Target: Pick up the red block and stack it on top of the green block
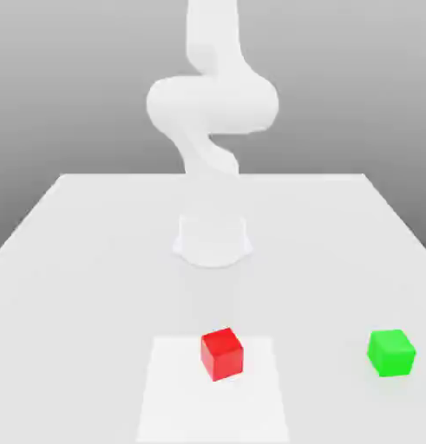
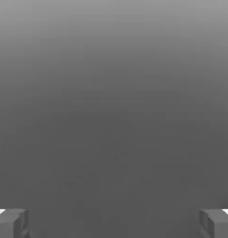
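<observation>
**Pincer spread wide, both blocks resting apart on the desk**

Seen in the exterior view: red block (image 1: 221, 353) sitting on the white desk (image 1: 95, 260), near the front edge of the picture and roughly centred. Resting on a paler rectangular patch (image 1: 173, 390) of the surface, toward that patch's far edge. Slightly turned, so that one corner faces the camera and two side faces show beneath the top.

Green block (image 1: 391, 352) off toward the exterior view's right, at about the same depth as the red one, well apart from it. Also flat on the desk, outside the pale patch, nothing on top of it. No contact between the two blocks.

White arm (image 1: 212, 104) rising from a round base (image 1: 213, 241) farther back on the desk, behind the red block. Bent through a bulky elbow, then running up out of the top of the picture. Arm well clear of both blocks.

Seen in the hand view: pincer (image 2: 114, 223) released, its two grey fingertips (image 2: 11, 223) standing far apart at opposite lower corners of the picture. Nothing between them, nothing gripped. Beyond the fingertips just a plain grey backdrop fading from lighter to darker.
</observation>
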Tool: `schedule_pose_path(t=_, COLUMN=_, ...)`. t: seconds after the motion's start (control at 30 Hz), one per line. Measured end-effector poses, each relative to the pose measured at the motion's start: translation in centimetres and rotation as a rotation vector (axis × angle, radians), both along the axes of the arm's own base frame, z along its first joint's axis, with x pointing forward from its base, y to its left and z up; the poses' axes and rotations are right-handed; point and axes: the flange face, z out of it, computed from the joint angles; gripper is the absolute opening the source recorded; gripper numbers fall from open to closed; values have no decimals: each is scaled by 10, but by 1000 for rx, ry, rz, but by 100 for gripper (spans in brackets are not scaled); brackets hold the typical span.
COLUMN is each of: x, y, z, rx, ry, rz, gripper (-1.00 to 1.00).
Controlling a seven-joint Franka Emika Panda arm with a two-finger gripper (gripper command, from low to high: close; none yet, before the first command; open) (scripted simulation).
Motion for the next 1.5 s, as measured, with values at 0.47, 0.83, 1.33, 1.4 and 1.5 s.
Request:
schedule_pose_path(t=0.47, x=40, y=20, z=-350, rx=-87, ry=524, rz=273, gripper=0)
schedule_pose_path(t=0.83, x=-5, y=19, z=-489, rx=-179, ry=696, rz=363, gripper=0)
schedule_pose_path(t=1.33, x=-5, y=20, z=-492, rx=-179, ry=698, rz=363, gripper=-100)
schedule_pose_path(t=1.4, x=-5, y=20, z=-480, rx=-179, ry=697, rz=363, gripper=-100)
schedule_pose_path(t=1.5, x=-7, y=19, z=-462, rx=-176, ry=700, rz=361, gripper=-100)
